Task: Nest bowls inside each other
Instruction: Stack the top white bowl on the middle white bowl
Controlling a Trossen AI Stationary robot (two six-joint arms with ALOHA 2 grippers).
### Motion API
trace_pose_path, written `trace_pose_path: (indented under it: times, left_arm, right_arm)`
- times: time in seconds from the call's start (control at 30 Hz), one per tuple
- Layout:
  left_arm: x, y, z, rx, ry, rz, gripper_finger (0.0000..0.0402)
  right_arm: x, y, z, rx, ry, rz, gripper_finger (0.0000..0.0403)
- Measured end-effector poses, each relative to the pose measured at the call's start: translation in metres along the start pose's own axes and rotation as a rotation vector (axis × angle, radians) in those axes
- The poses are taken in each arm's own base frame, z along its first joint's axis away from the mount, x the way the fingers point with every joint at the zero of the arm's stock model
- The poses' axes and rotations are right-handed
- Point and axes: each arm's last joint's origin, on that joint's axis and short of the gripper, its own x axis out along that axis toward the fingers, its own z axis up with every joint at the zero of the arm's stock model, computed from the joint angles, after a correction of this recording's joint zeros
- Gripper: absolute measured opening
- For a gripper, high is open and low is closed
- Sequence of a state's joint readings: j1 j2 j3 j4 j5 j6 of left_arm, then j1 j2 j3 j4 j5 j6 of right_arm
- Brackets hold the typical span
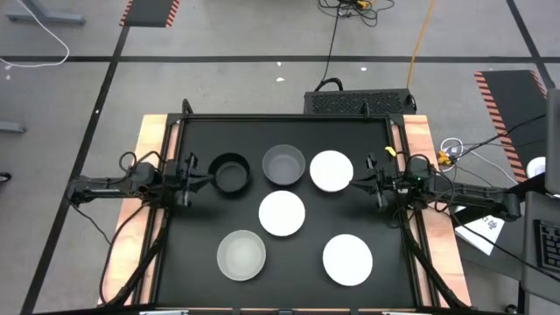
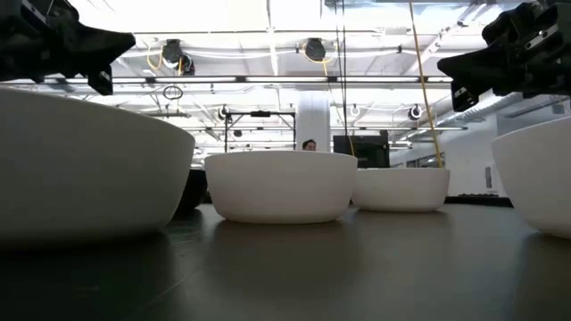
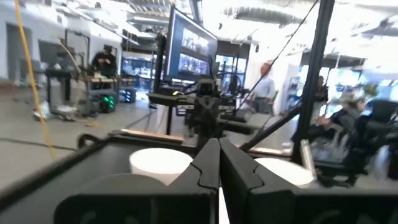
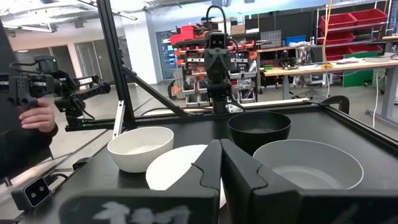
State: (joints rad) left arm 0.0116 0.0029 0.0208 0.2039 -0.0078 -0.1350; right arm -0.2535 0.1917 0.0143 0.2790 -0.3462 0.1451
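Observation:
Six bowls stand upright on the black table (image 1: 192,262). In the far row are a black bowl (image 1: 231,172), a grey bowl (image 1: 284,165) and a white bowl (image 1: 332,171). Another white bowl (image 1: 282,213) stands in the middle. A pale bowl (image 1: 241,255) and a third white bowl (image 1: 347,259) stand near the front. My left gripper (image 1: 208,181) is shut and empty, raised beside the black bowl's left side. My right gripper (image 1: 356,184) is shut and empty, raised beside the far white bowl's right side. In the low view both grippers (image 2: 89,45) (image 2: 482,62) hang well above the bowls.
The table has raised black rails and wooden side strips (image 1: 149,131). A person's hand (image 4: 37,115) holds a device beyond the table. Bare table surface lies between the bowls and along the near edge.

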Motion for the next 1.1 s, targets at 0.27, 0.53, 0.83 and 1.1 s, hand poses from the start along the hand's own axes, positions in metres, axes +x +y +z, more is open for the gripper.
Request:
trace_pose_path:
  times: [0.27, 0.53, 0.83, 1.1]
  left_arm:
    - [0.000, 0.000, 0.001, -0.020, -0.014, -0.009, 0.0008]
    - [0.000, -0.001, 0.004, 0.087, -0.037, -0.008, 0.0008]
    - [-0.001, 0.001, 0.017, 0.173, -0.084, 0.102, 0.0008]
    - [-0.006, -0.003, 0.049, 0.194, -0.014, 0.107, 0.0008]
  right_arm:
    - [0.000, 0.000, 0.000, -0.027, 0.000, -0.003, 0.0000]
    - [0.000, 0.000, 0.000, -0.026, 0.000, -0.003, 0.0000]
    - [0.000, 0.001, 0.006, 0.013, -0.061, 0.007, 0.0000]
    - [-0.002, 0.003, 0.017, -0.040, -0.173, 0.023, 0.0000]
